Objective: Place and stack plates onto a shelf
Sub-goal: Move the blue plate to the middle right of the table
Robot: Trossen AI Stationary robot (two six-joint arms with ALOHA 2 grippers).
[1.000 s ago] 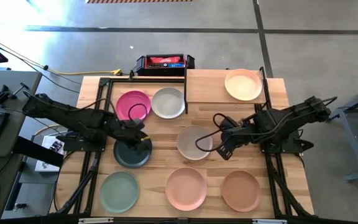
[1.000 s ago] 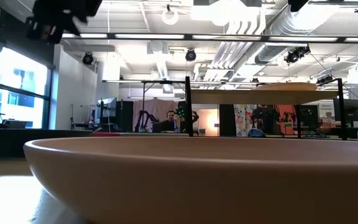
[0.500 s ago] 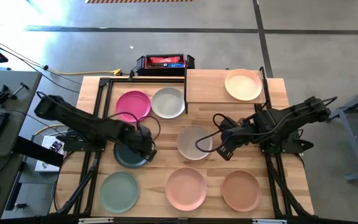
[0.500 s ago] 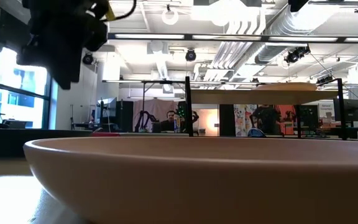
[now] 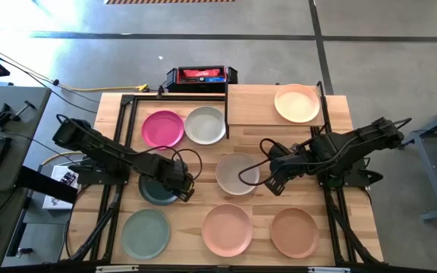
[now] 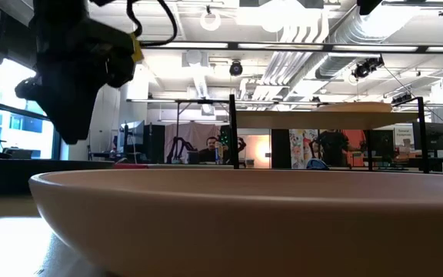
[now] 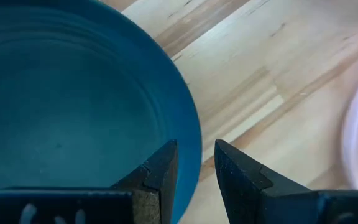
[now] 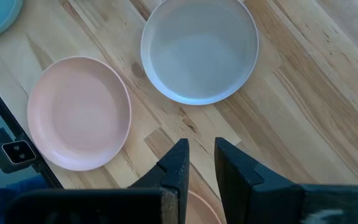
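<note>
Since a second ago the left gripper [image 5: 182,187] has come lower over the dark teal plate's rim. Its jaws are now narrow and stand on both sides of the plate's edge, not yet closed on it. The step in hand seems to be grasping this plate, which lies on the bench [image 5: 203,155]. Next the jaws must close, then lift it toward the shelf [image 5: 253,106]. The right gripper [image 5: 273,184] waits narrow beside the beige plate [image 5: 234,173].

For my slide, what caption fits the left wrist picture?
Left gripper straddling the dark teal plate's rim.
</note>
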